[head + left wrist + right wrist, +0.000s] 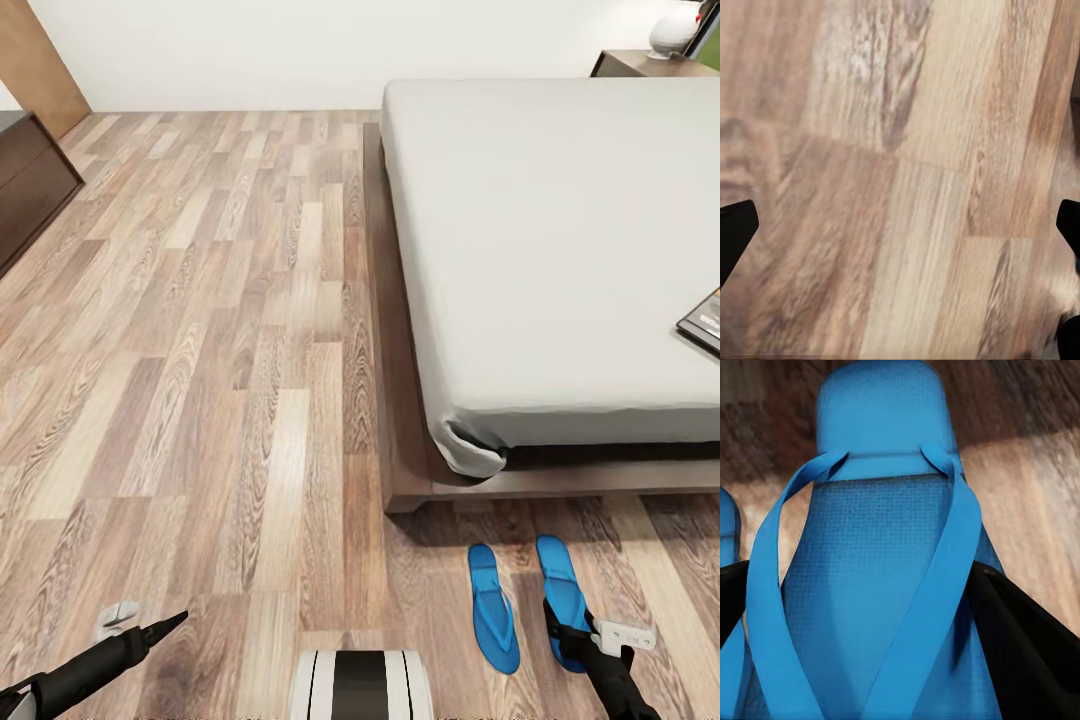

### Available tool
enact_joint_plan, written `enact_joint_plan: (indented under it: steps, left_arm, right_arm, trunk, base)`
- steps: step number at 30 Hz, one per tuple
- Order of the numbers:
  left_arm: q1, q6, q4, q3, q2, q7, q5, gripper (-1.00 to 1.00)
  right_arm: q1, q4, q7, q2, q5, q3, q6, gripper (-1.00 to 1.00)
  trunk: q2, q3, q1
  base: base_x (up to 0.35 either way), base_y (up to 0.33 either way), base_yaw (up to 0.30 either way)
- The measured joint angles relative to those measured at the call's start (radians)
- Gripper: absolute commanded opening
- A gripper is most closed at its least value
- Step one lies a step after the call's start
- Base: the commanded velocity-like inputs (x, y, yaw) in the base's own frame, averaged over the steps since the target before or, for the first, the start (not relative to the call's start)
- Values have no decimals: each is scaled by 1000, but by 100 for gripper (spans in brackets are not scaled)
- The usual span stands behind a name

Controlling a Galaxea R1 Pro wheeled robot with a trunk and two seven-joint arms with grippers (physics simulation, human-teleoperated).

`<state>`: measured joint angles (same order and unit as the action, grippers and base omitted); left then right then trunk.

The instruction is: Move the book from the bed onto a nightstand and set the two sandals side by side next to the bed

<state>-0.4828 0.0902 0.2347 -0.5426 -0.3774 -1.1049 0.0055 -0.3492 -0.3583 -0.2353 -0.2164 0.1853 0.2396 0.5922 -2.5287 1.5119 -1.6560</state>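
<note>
Two flat bright-blue sandals (493,607) side by side; right end effector (572,634) astride one, grip unclear.

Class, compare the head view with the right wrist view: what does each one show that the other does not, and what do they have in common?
Head view alone: the bed with its grey mattress, the book at the mattress's right edge, a nightstand by the far wall, the left gripper over bare floor, and both sandals lying side by side in front of the bed.

Right wrist view alone: the V-shaped straps of the right sandal close up, with dark fingers at either side of it.

Shared: the right sandal, an edge of the left sandal, and the wood-plank floor.
</note>
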Motion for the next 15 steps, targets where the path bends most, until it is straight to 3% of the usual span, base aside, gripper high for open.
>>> enact_joint_plan:
  steps: [15]
  left_arm:
    - [0,0,0,0,0,-1,0,100]
  right_arm:
    - [0,0,0,0,0,0,0,-100]
  trunk:
    - [-4,58,-7]
  base:
    - [0,0,0]
